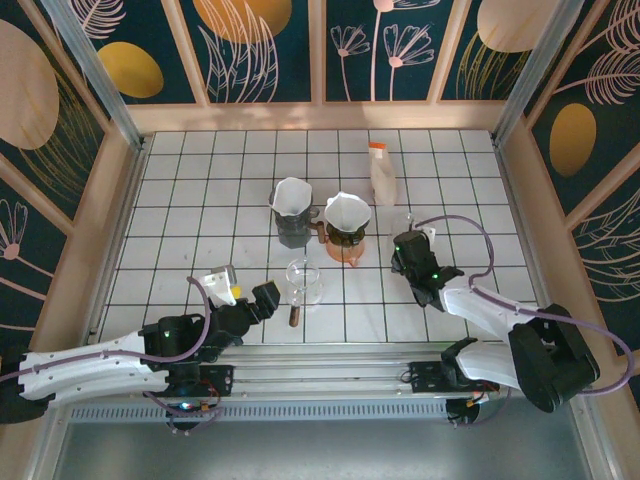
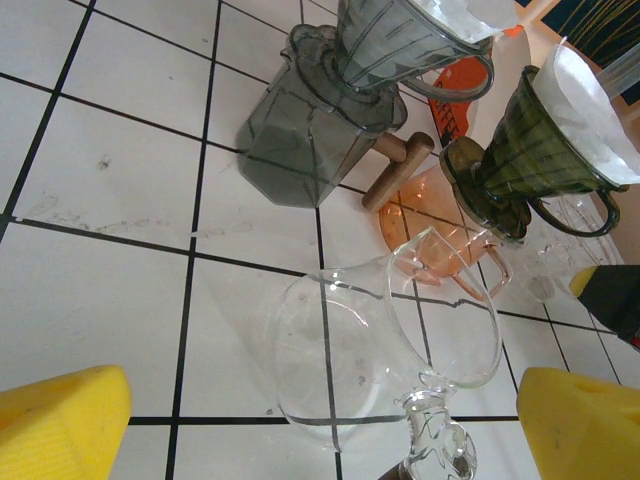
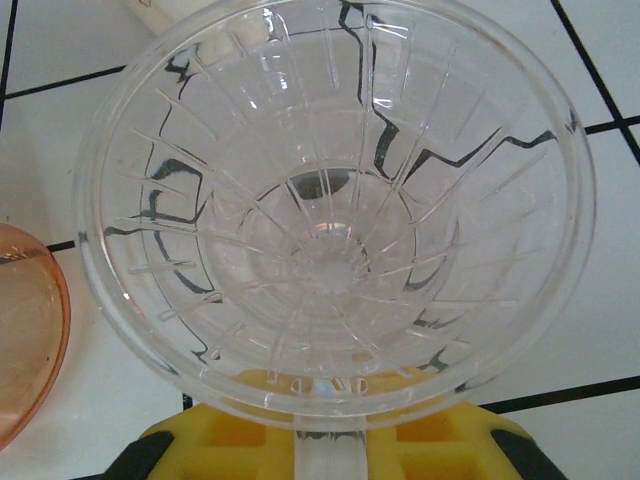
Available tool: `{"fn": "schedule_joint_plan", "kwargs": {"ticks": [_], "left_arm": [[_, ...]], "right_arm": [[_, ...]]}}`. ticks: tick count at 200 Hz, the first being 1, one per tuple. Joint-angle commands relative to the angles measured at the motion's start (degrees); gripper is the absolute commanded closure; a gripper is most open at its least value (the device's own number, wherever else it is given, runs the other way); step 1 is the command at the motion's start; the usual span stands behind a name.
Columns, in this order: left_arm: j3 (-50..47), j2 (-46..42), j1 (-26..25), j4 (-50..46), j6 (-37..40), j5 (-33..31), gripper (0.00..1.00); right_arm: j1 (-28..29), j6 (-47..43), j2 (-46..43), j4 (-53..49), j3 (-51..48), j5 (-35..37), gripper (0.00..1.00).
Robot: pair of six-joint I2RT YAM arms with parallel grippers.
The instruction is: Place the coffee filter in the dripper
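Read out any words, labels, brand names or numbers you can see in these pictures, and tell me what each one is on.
No text can be read in these views.
Orange patch on the white bottle: dark marks, too blurred to read.
Clear glass dripper: moulded ribs, no lettering seen.
Clear glass jug: no markings seen.

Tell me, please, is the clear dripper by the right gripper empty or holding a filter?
Empty: the clear dripper shows its ribs and the tile lines through the glass, no paper inside.
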Motion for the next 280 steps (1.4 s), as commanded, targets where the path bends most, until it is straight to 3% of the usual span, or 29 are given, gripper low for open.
{"fn": "schedule_joint_plan", "kwargs": {"ticks": [1, 86, 116, 157, 185, 226, 280], "left_arm": [[-0.51, 0.12, -0.21, 0.48, -0.66, -1.65, 0.02], [1.85, 0.17, -0.30, -1.07, 1.07, -3.44, 0.02], [2.07, -0.55, -0.27, -1.87, 0.95, -3.63, 0.02], [2.94, -1.40, -0.25, -3.95, 0.70, -4.31, 0.02], [3.69, -2.20, -0.27, -5.40, 0.51, -4.97, 0.01], [4.42, -3.56, -0.23, -7.22, 0.34, -5.89, 0.01], [4.88, -5.54, -0.27, -8.98, 0.10, -6.88, 0.02]], "right_arm": [[0.26, -0.68, -3.13, -0.53, 1.65, 2.92, 0.92], [4.22, -1.91, -14.71, -9.07, 9.34, 6.67, 0.96], [8.67, -5.17, -18.19, -9.35, 14.01, 10.37, 0.96], [17.99, -12.54, -21.09, -4.45, 17.60, 7.63, 0.96], [26.87, -16.70, -20.05, -4.11, 20.83, 4.47, 0.95], [35.15, -15.19, -11.86, -14.50, 28.00, -3.24, 0.95], [40.54, -10.99, -2.87, -20.48, 30.35, -8.21, 0.95]]}}
